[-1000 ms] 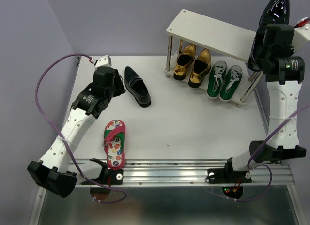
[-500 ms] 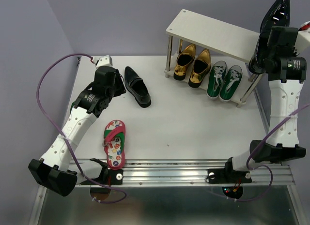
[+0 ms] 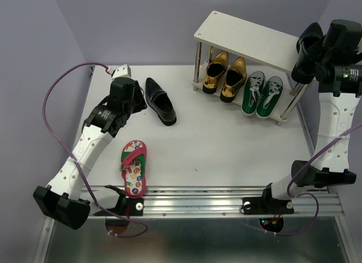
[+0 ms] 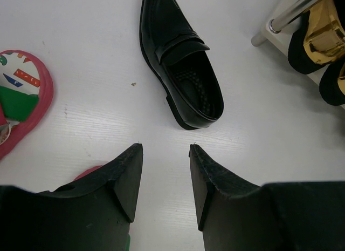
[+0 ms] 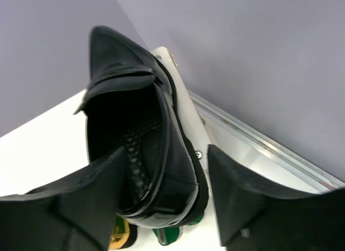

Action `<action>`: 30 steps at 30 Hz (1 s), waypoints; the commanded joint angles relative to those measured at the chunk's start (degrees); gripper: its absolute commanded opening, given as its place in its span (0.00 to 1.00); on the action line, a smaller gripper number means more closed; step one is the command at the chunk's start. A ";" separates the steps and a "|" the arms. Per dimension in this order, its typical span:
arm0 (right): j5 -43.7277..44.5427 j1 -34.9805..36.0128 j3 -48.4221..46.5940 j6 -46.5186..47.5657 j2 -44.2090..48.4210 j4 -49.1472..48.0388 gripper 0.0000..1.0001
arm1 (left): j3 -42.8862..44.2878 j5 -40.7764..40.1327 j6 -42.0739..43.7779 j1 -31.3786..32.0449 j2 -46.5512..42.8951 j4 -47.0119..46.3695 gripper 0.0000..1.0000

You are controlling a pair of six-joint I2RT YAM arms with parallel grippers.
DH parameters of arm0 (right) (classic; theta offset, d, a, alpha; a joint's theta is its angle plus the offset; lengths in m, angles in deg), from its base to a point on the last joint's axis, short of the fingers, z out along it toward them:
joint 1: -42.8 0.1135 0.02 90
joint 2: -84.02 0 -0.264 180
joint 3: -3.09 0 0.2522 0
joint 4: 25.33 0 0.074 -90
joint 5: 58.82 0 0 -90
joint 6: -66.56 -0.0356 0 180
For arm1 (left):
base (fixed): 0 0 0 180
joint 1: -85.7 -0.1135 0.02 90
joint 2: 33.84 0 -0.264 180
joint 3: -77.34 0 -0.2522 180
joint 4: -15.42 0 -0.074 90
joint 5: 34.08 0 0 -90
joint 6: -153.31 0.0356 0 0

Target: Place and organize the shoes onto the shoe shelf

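Note:
One glossy black loafer [image 5: 135,110] lies on the right end of the shoe shelf [image 3: 249,39], its heel past the board's edge [image 5: 202,137]. My right gripper [image 5: 166,149] is open around that heel, one finger inside the shoe and the other clear of its side. The second black loafer [image 3: 160,100] lies on the table, just ahead of my open, empty left gripper [image 4: 165,148]. A red-pink flip-flop [image 3: 134,167] lies near the front left. Gold loafers [image 3: 225,74] and green sneakers [image 3: 262,93] stand under the shelf.
The shelf's metal legs [image 3: 197,65] stand close to the gold loafers. A purple cable [image 3: 56,99] loops over the left arm. A metal rail [image 3: 215,198] runs along the table's front edge. The wall rises right behind the shelf.
The right gripper has opened, and the black loafer, held upright above the shelf's right end earlier, has come down onto the board. The left arm has not moved.

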 commanded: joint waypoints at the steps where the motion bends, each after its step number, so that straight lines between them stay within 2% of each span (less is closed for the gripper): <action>1: -1.21 -0.37 -5.10 2.04 -0.10 -2.04 0.76 | 0.73 -0.22 0.54 -0.26 -0.82 -2.19 0.50; 5: -3.84 -0.37 -6.87 3.18 0.08 -2.04 0.93 | 0.38 -0.40 0.54 -0.43 -1.17 -2.02 0.50; 8: -7.26 -0.37 -7.48 4.15 1.04 -2.04 0.97 | 0.03 -0.40 0.54 -0.43 -1.44 -2.11 0.50; 11: -11.22 -0.37 -8.36 6.78 2.53 -2.13 0.98 | -0.24 -0.31 0.54 -0.43 -1.35 -2.19 0.50; 14: -22.01 -0.37 -9.16 11.09 4.29 -3.35 0.97 | -0.41 0.12 0.45 -0.43 -0.82 -2.28 0.50; 15: -29.18 -0.37 -8.63 13.19 4.82 -3.88 0.97 | -0.33 0.47 0.36 -0.43 -0.65 -2.46 0.50; 23: -63.39 -0.37 -9.60 18.21 5.00 -1.86 0.94 | -1.64 2.32 -1.13 -0.78 2.60 -3.42 0.51; 26: -70.44 -0.37 -7.93 18.83 5.08 -1.95 0.94 | -2.52 3.73 -1.74 -1.05 4.36 -4.30 0.52; 30: -74.95 -0.37 -7.40 17.61 5.00 -3.35 0.93 | -3.31 4.17 -3.06 -1.49 6.91 -5.00 0.53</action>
